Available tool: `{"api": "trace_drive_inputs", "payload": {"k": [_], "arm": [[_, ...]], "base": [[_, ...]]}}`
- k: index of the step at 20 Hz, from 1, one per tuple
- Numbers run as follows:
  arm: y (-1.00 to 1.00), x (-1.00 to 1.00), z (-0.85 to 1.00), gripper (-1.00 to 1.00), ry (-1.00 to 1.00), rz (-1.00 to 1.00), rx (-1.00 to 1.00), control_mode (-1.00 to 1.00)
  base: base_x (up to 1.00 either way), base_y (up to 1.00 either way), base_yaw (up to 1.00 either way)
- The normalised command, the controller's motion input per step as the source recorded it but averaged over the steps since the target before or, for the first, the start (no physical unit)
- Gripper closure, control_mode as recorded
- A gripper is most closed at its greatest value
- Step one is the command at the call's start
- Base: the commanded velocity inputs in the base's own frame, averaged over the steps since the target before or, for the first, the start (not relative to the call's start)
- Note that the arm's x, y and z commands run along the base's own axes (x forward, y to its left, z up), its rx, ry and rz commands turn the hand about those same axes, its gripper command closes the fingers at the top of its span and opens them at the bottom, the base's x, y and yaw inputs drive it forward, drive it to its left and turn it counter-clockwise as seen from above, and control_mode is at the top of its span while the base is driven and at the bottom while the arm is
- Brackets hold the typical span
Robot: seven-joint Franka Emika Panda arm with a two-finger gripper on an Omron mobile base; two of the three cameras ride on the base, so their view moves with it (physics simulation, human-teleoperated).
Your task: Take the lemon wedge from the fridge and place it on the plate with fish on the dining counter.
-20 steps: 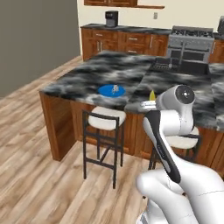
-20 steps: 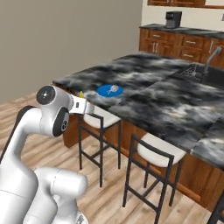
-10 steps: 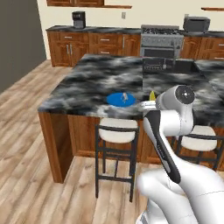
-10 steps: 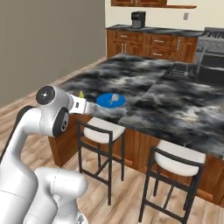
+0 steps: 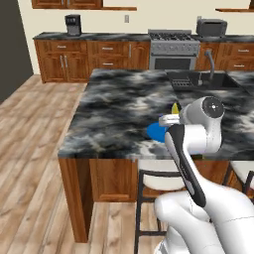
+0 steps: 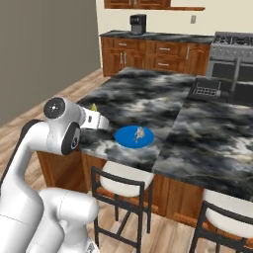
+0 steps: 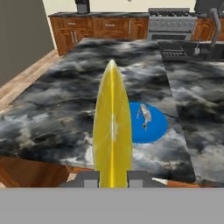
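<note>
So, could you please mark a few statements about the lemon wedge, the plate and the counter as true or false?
1. The gripper is shut on the lemon wedge. True.
2. The lemon wedge already lies on the blue plate. False: it is held off the plate.
3. A small fish lies on the plate. True.
4. The plate sits on the wooden floor. False: it is on the marbled dining counter.
5. White-seated stools stand at the counter. True.
</note>
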Motion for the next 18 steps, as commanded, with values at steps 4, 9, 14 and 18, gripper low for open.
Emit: {"api": "trace_drive_inputs", "payload": {"k": [4, 9, 14, 18], "arm": [[0.00, 0.00, 0.00, 1.00, 0.00, 0.00, 0.00, 1.00], [0.00, 0.00, 0.00, 1.00, 0.00, 0.00, 0.00, 1.00], [-0.39, 0.74, -0.09, 1.00, 0.48, -0.09, 0.07, -1.00], [-0.45, 0.90, -0.25, 1.00, 0.59, 0.00, 0.01, -1.00]], "base": [[0.99, 0.31, -0.28], [0.86, -0.28, -0.24], [0.16, -0.14, -0.03], [0.00, 0.00, 0.00]]}}
